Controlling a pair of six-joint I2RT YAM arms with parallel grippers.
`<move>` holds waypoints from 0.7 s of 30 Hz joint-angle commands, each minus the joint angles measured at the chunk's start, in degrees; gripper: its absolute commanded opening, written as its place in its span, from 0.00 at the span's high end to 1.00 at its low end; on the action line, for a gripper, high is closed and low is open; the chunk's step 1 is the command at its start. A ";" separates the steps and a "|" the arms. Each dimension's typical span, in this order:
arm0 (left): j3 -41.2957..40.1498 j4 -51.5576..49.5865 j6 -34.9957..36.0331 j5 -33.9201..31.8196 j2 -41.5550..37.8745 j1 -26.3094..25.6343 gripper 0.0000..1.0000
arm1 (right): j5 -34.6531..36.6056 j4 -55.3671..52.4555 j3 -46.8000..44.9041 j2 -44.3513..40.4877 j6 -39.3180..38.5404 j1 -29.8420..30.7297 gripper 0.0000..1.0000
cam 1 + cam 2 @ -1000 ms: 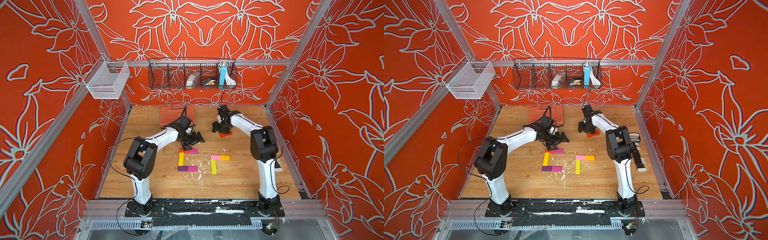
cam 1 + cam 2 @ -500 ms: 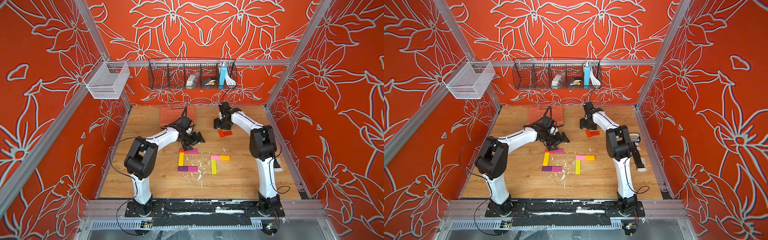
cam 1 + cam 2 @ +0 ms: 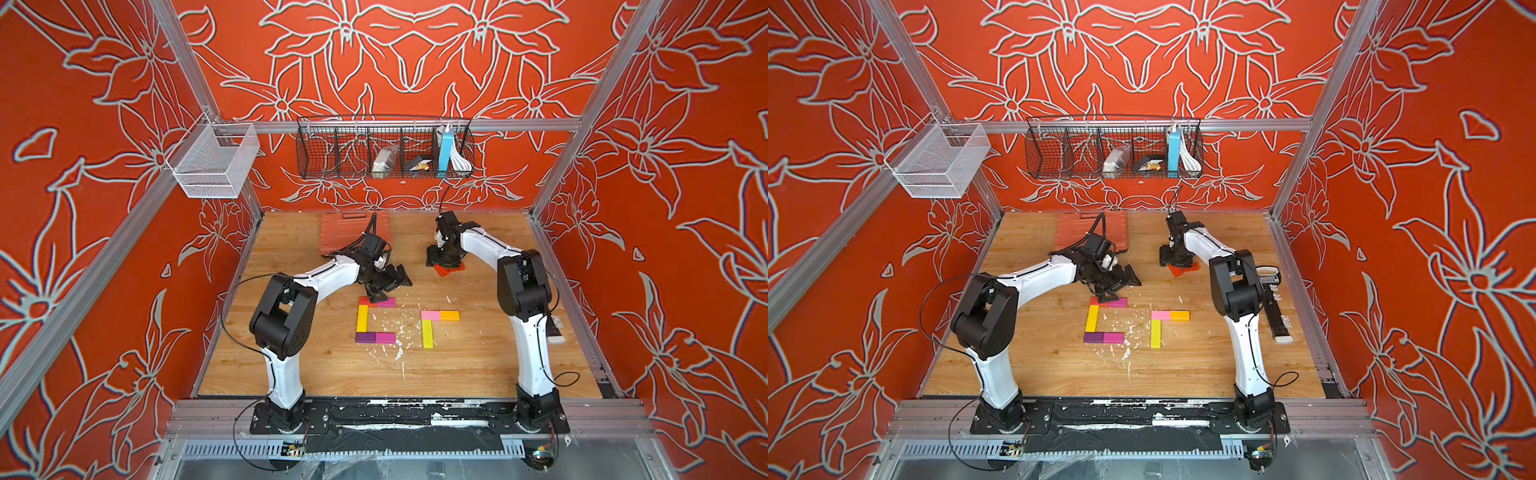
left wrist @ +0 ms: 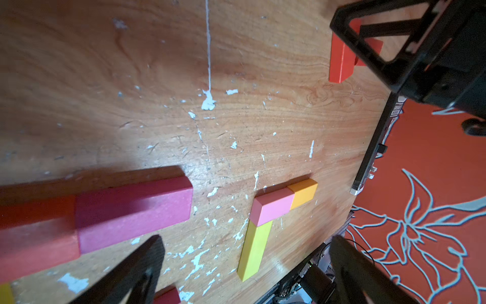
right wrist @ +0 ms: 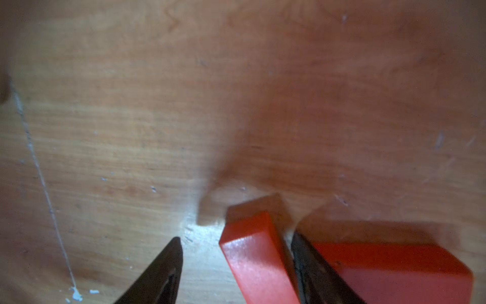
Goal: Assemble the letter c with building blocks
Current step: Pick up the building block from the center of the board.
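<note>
On the scratched wooden table (image 3: 478,365), in front of the ribbed plastic case (image 3: 347,226), the left gripper (image 3: 388,282) hangs with jaws wide apart over the flat, square-edged building blocks (image 3: 362,318). Right of the case, the right gripper (image 5: 236,237) stands open astride one red block (image 5: 257,263); I judge it light, stiff and smooth, best pinched across its narrow sides.
</note>
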 commanded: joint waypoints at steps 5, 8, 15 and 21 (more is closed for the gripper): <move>0.30 0.64 -0.68 0.21 -0.12 -0.68 0.02 | 1.77 -0.77 -4.86 -3.67 0.20 1.45 0.33; 0.06 0.91 -0.85 0.30 0.01 -0.68 0.01 | 5.07 -1.49 -6.46 -4.18 -0.35 2.22 0.34; -0.49 1.35 -1.48 -1.05 -0.75 -0.68 0.02 | 8.84 -2.74 -7.11 -3.12 0.00 2.65 0.49; -0.83 0.63 -1.30 -2.33 -2.85 -0.59 0.02 | 7.44 -2.84 -6.66 -3.35 0.89 2.68 0.80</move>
